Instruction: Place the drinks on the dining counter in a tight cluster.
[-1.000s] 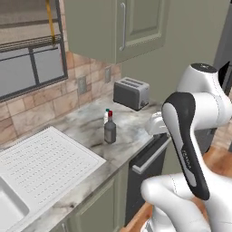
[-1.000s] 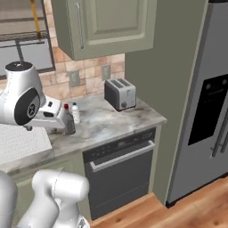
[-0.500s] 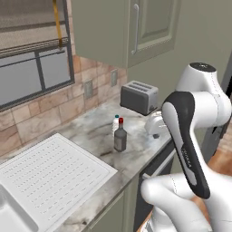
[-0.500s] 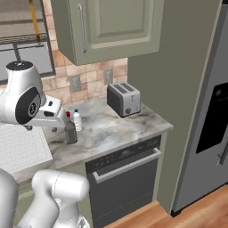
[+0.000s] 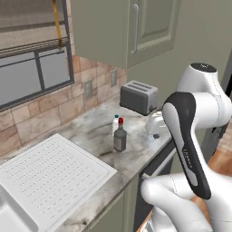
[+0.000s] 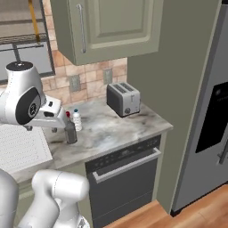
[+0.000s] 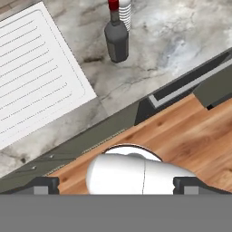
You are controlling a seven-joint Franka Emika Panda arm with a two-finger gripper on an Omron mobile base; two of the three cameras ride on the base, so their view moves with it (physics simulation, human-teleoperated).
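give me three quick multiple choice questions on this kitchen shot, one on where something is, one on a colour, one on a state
1. Where does the dark grey bottle stand?
A. in the sink
B. on the marble worktop, between the drainboard and the toaster
C. on the floor

2. What colour is its cap?
A. red
B. green
C. yellow

3. What is the tool doing?
A. clamping the dark grey bottle
B. clamping the toaster
C. holding nothing, fingertips apart

Answers: 1 B, both base views show it on the worktop there. 2 A, the cap is red in the left base and hand views. 3 C, the hand view shows fingertips wide apart with the bottle far off.
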